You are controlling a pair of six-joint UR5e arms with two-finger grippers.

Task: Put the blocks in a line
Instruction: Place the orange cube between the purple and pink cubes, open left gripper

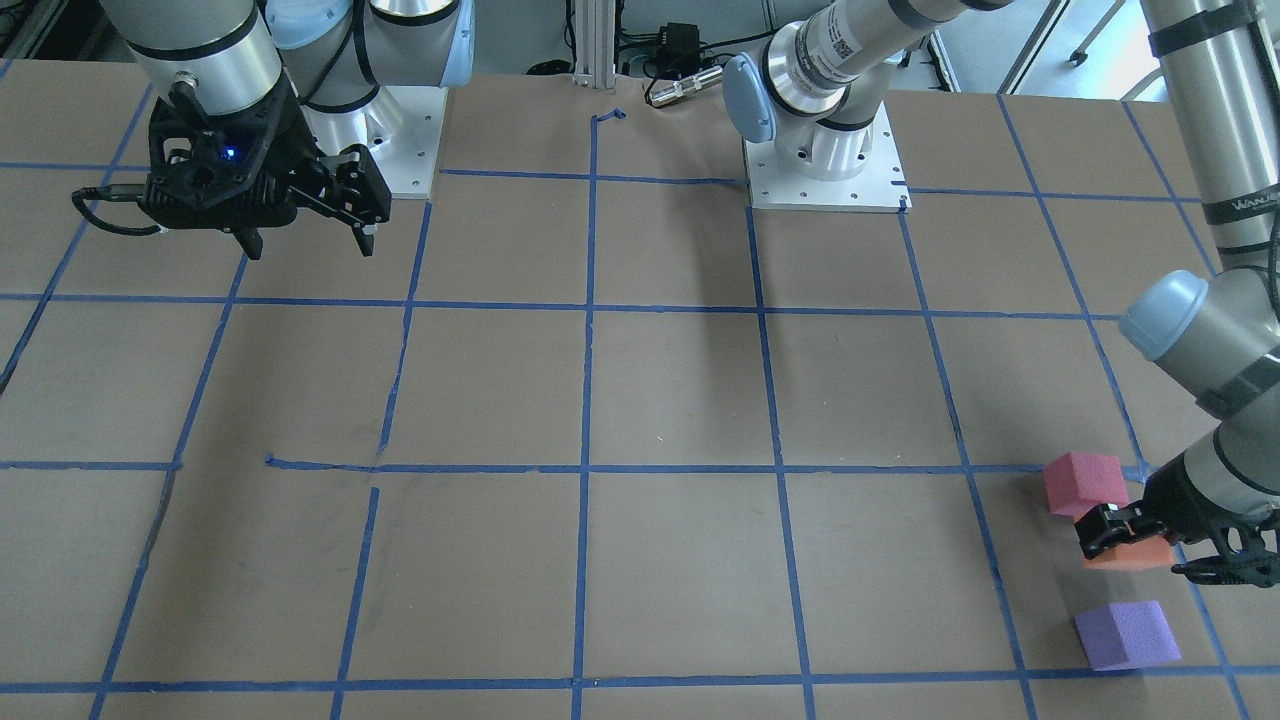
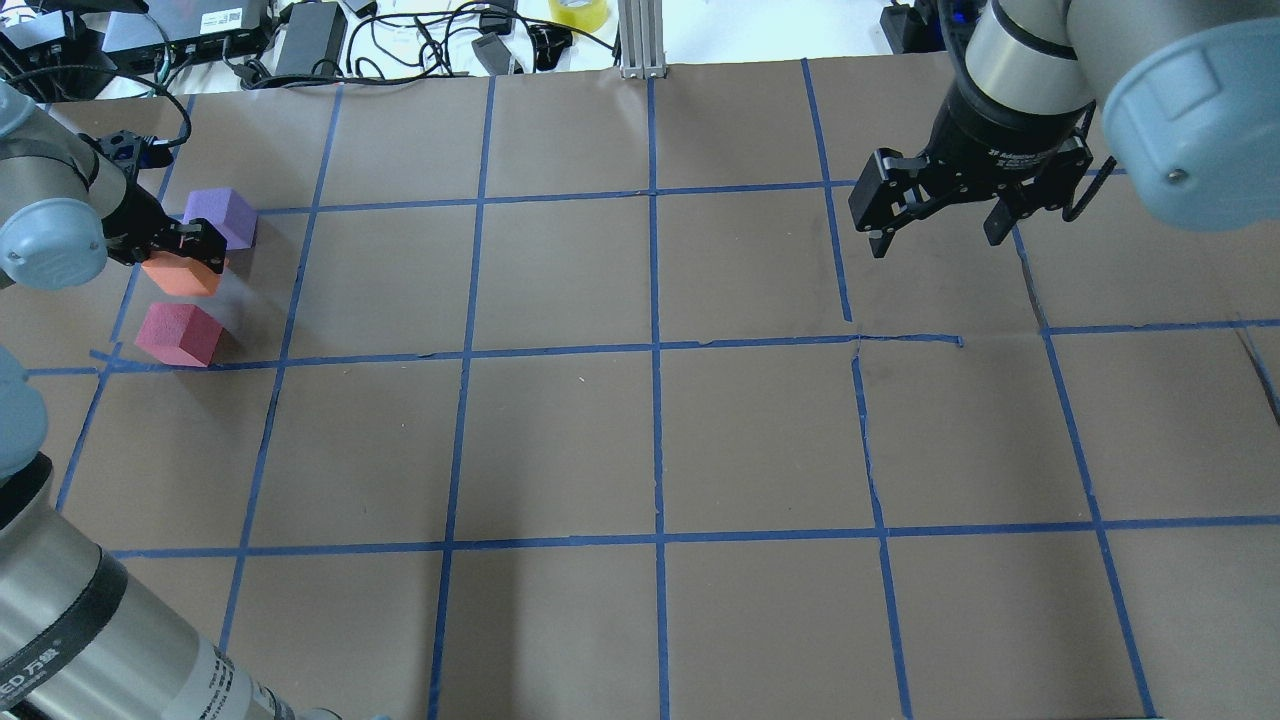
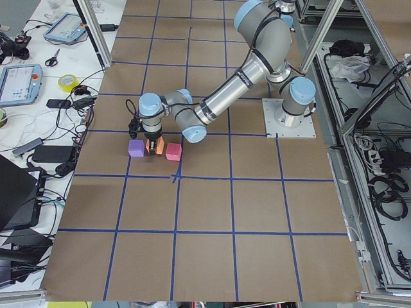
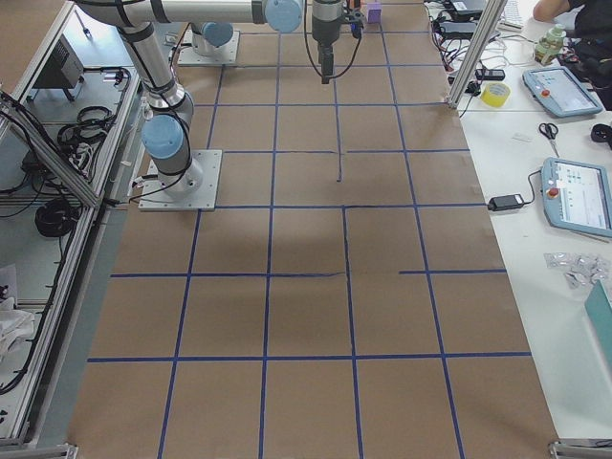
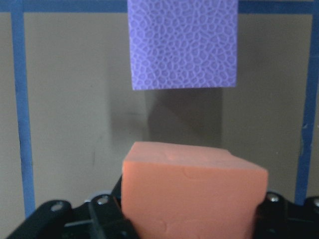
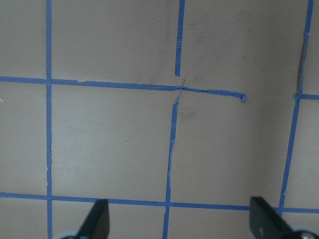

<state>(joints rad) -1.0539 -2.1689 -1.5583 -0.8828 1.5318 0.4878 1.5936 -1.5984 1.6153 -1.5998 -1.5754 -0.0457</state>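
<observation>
The left claw (image 2: 195, 250) pinched the matte orange foam cube (image 2: 178, 277) between the purple foam cube (image 2: 222, 215) and the pinkish-red foam cube (image 2: 178, 333) — seemingly filling the line's middle — while the right claw (image 2: 936, 238) hung spread, idle.

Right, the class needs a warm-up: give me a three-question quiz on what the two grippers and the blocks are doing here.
1. True or false: the right gripper holds a block.
2. The left gripper is: A open over bare table, B shut on a block, C out of view.
3. Fill in: the gripped block, between the purple block and the pink block, is ___.
Key: 1 false; 2 B; 3 orange block.
</observation>
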